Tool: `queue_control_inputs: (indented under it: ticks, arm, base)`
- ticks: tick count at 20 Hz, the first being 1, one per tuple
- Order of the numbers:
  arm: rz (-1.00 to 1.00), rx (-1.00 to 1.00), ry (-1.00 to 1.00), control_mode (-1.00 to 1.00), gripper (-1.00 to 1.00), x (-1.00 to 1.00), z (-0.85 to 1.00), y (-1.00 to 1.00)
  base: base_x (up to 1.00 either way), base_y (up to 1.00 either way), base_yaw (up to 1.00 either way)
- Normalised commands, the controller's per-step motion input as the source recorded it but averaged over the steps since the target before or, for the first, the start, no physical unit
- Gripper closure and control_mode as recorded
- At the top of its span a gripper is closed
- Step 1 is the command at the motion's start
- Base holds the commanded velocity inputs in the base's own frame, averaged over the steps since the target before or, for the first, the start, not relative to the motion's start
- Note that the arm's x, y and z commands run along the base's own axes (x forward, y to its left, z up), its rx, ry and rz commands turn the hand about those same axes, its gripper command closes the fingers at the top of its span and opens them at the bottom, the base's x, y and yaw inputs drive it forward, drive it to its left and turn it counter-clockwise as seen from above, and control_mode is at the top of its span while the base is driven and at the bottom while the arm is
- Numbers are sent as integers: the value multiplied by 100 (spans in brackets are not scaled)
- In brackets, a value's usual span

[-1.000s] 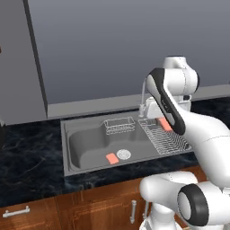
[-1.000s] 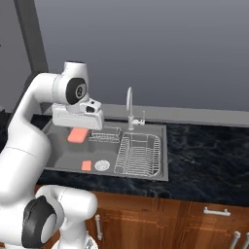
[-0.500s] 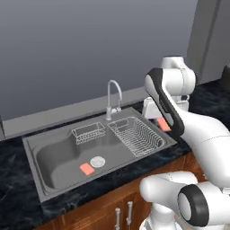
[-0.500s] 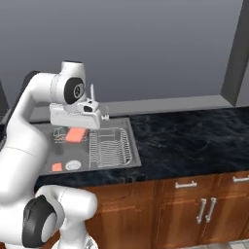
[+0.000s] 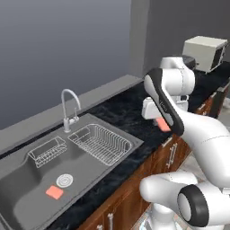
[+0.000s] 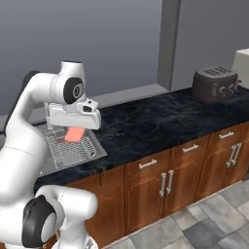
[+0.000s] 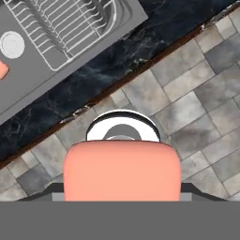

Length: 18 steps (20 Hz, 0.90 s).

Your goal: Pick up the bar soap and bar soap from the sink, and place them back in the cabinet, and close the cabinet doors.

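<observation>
At the far left, the sink (image 5: 27,197) is sunk into the dark counter (image 5: 128,112). One bar soap (image 5: 55,192) lies flat on the basin floor, just beside the round drain (image 5: 64,180) on its near side. Further right inside the basin are the small wire basket (image 5: 46,151) and then the wire dish rack (image 5: 102,141), with the tap (image 5: 69,108) behind them.

Right of the sink, the pincer (image 5: 162,124) hangs above the counter's front edge, closed on the second bar soap (image 7: 122,171); in the hand view the bar sits square between the fingers, taken across its side edges.

The bars look light and rigid, but smooth and rounded, so likely slippery. The remaining one is probably best gripped across its short sides, centred. On the far right stand a toaster (image 6: 215,82) and low cupboards (image 6: 194,165).
</observation>
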Motion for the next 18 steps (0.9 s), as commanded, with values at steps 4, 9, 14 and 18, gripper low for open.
queue_control_inputs:
  ticks: [4,9,14,18]
  arm:
    - [0,0,0,100,100,0,0,0]
    - [0,0,0,100,100,0,0,0]
    - [0,0,0,100,100,0,0,0]
    - [0,0,0,100,100,0,0,0]
  base:
    - [8,0,-58]
    - [10,-2,-58]
    - [18,-5,-56]
    - [19,-4,-52]
